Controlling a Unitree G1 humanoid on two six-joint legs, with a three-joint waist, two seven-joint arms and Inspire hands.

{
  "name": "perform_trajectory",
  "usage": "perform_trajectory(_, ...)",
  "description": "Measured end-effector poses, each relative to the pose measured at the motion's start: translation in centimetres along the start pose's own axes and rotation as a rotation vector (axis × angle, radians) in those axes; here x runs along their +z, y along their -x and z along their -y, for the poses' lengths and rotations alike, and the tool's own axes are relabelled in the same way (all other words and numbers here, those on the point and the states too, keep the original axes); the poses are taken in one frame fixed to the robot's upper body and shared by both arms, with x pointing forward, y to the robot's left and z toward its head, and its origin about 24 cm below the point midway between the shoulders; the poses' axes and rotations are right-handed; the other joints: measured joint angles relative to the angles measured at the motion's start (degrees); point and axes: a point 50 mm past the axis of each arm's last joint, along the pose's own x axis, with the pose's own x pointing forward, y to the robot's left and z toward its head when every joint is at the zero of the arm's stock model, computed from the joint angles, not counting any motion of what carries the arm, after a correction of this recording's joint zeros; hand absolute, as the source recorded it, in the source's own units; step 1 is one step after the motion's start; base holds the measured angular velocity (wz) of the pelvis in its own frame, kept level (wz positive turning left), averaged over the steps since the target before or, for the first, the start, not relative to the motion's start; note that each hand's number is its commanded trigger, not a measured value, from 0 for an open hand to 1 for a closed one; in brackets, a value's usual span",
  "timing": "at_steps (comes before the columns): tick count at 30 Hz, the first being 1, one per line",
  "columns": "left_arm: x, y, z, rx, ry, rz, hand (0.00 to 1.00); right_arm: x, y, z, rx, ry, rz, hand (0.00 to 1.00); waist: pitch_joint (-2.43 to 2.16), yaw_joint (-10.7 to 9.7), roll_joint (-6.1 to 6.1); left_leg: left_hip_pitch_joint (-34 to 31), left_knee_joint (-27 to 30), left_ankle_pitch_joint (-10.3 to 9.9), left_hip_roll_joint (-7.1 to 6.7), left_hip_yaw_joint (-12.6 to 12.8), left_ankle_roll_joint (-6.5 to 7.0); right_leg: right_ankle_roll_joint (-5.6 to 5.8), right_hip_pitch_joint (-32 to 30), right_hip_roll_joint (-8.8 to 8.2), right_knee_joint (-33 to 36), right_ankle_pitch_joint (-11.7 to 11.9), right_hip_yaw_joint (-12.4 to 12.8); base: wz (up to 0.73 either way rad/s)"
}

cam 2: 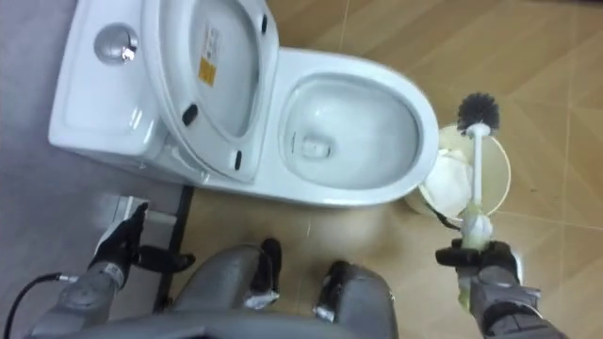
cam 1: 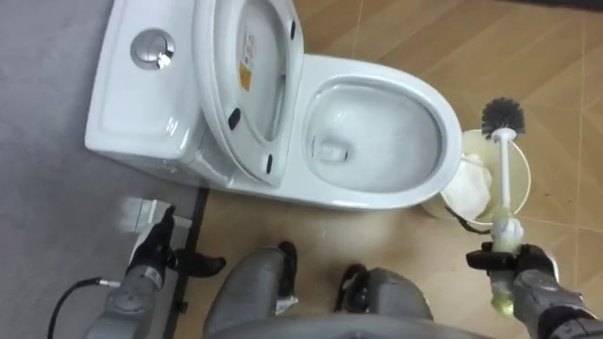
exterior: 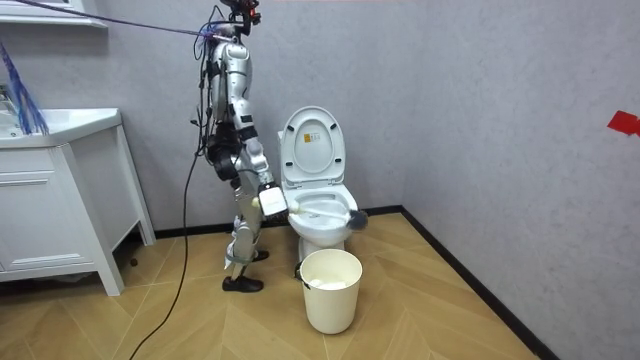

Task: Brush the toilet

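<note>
The white toilet [cam 1: 377, 193] has its seat and lid [cam 1: 247, 80] raised, and the bowl [cam 1: 372, 132] is open and looks bare. My right hand [cam 1: 513, 268] at the lower right is shut on the white handle of the toilet brush [cam 1: 505, 169]. The brush points away from me; its black bristle head [cam 1: 502, 115] hangs to the right of the bowl's front rim, above the floor past the bin. My left hand [cam 1: 155, 250] hangs low at the lower left, fingers relaxed and holding nothing. In the room view I stand upright beside the toilet [exterior: 318, 215], on the room view's left.
A white bin [cam 1: 516, 193] with a white liner stands on the wooden floor just right of the bowl's front, under the brush handle. The cistern [cam 1: 141, 94] with its round flush button is at the left. A white cabinet [exterior: 60, 200] stands at the room view's left.
</note>
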Motion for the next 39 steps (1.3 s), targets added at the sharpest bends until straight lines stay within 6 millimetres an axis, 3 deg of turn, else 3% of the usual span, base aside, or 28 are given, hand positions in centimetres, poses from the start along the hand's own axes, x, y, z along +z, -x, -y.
perform_trajectory(9,-0.4,3.0,-1.2,0.058,-0.120,0.080,0.00,1.2,0.5,-0.6,0.018,0.142,0.137,1.00,-0.10,1.5,-0.90,8.8,-3.4,-0.3,-0.62,-2.5,-0.50,0.55,12.1,1.18,-7.8,0.6,-4.2,0.24)
perform_trajectory(12,-0.5,4.1,-1.3,0.095,-0.149,0.104,0.00,1.3,0.8,-0.9,0.025,0.217,0.184,1.00,-0.06,3.7,-1.40,10.8,-4.2,-0.3,-0.74,-2.4,-0.54,0.70,14.2,1.19,-8.8,0.5,-4.7,0.08)
perform_trajectory(16,0.6,4.9,-1.2,0.131,-0.204,0.183,0.00,1.9,1.1,-1.8,0.043,0.369,0.278,1.00,-0.12,5.3,-1.54,11.1,-4.1,-0.4,-1.02,-3.8,-0.71,0.86,15.2,1.15,-9.3,0.3,-6.2,0.18)
perform_trajectory(17,1.3,5.0,-1.2,0.143,-0.232,0.215,0.00,1.8,1.2,-1.9,0.045,0.413,0.294,1.00,0.11,6.0,-1.95,11.1,-4.1,-0.4,-1.11,-4.1,-0.79,0.95,15.3,1.18,-9.2,0.1,-6.4,0.23)
perform_trajectory(19,2.2,5.2,-1.3,0.172,-0.271,0.267,0.00,1.8,1.3,-2.1,0.050,0.466,0.310,1.00,0.10,6.7,-2.08,11.1,-4.2,-0.4,-1.14,-4.5,-0.83,0.95,15.9,1.25,-9.3,0.1,-6.7,0.13)
perform_trajectory(24,3.5,5.2,-1.2,0.216,-0.347,0.341,0.00,-0.3,1.3,-2.1,0.070,0.563,0.273,1.00,0.05,8.0,-2.54,12.4,-4.3,-0.5,-1.67,-5.9,-0.90,1.01,17.8,1.37,-10.2,0.1,-8.0,0.16)
perform_trajectory(31,6.1,6.0,-1.3,0.285,-0.436,0.480,0.00,-3.1,1.2,-1.6,0.106,0.693,0.172,1.00,0.04,9.8,-2.24,12.4,-4.3,-0.4,-1.80,-6.6,-1.15,1.01,18.0,1.52,-10.5,0.1,-8.5,0.04)
perform_trajectory(39,7.9,6.5,-1.1,0.327,-0.538,0.567,0.00,-4.6,1.1,-1.0,0.159,0.758,0.083,1.00,-0.05,9.3,-1.82,12.3,-4.1,-0.3,-1.85,-6.9,-1.28,0.94,18.0,1.63,-10.7,0.0,-8.3,0.01)
